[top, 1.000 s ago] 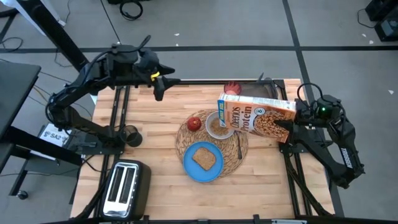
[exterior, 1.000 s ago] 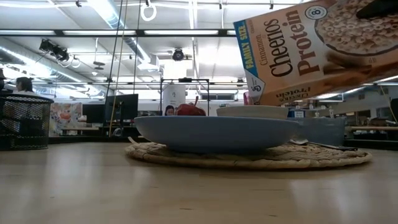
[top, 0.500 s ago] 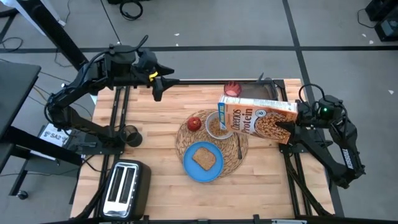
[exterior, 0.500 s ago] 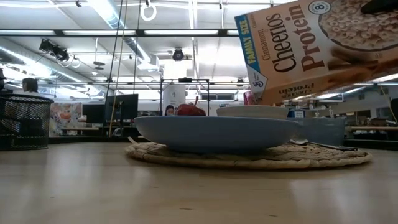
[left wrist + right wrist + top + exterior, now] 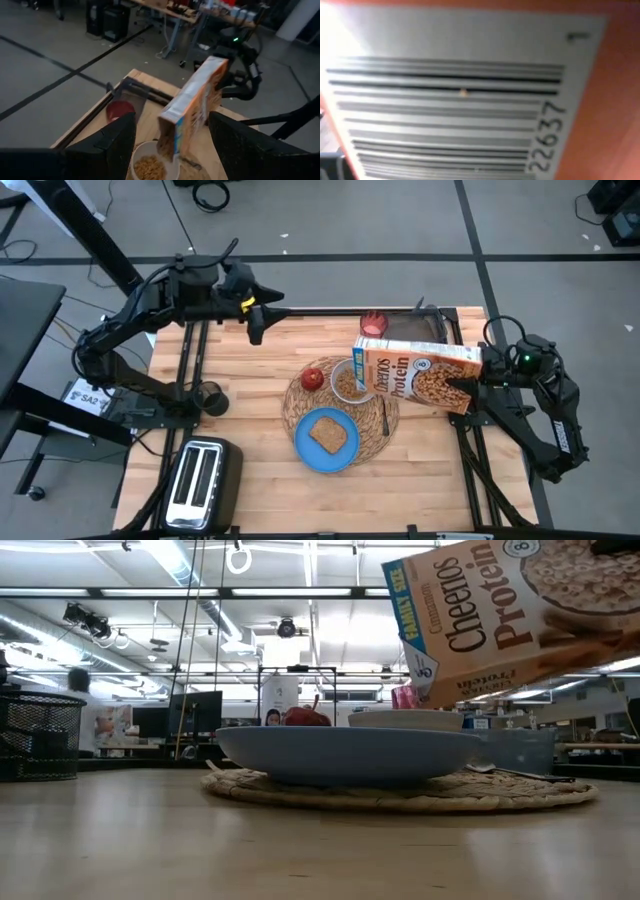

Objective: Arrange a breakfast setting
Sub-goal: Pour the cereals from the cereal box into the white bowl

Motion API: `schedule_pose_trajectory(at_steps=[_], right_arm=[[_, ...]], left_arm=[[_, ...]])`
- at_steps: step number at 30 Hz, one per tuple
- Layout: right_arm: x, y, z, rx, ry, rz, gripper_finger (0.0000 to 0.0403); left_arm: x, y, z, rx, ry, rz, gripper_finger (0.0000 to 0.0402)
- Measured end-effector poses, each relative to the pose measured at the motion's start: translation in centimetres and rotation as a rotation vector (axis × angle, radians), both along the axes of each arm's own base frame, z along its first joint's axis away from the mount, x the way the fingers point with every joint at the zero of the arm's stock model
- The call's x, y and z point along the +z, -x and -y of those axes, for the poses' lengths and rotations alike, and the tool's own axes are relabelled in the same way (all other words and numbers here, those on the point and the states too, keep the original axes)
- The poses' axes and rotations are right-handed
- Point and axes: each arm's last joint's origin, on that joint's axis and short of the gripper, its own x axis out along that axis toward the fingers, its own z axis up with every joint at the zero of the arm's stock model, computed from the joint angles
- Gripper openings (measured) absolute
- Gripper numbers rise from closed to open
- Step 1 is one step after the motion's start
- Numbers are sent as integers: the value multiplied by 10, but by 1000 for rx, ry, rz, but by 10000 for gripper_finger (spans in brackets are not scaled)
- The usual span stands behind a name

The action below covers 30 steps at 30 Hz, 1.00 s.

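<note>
The orange Cheerios box [image 5: 415,373] lies on its side in the air, held by my right gripper [image 5: 468,377]. Its open end [image 5: 167,131] is over the small white bowl [image 5: 348,384], which holds cereal. The bowl, the red apple [image 5: 313,378], the metal spoon [image 5: 385,417] and the blue plate [image 5: 326,442] with the toast slice [image 5: 327,435] rest on the woven placemat [image 5: 292,408]. The pink glass [image 5: 373,323] stands at the far edge. My left gripper [image 5: 255,322] is open and empty over the far left edge. My right gripper holds the Cheerios box by its bottom end [image 5: 462,370], coming level from the table's right side. One finger [image 5: 455,383] lies on the printed front face; the other is hidden behind the box. The box is lifted clear, lying sideways, its open end slightly lower, over the bowl.
A toaster [image 5: 200,480] stands at the near left corner. A dark tray [image 5: 425,327] lies at the far edge beside the pink glass. Bare wood [image 5: 240,395] lies left of the placemat.
My right gripper has drawn back a little toward the table's right edge with the Cheerios box. The box has shifted right and risen slightly, its open end still over the bowl.
</note>
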Motion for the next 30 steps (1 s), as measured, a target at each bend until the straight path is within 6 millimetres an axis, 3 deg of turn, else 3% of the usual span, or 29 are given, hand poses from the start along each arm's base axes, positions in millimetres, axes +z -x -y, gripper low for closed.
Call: schedule_pose_trajectory(at_steps=[17,30], right_arm=[[4,5,-5,-69,-35,-19,242],[12,8,-11,-100,-63,21,241]], left_arm=[[3,-11,6,-32,-18,52,254],[-4,-38,51,-136,-29,61,254]])
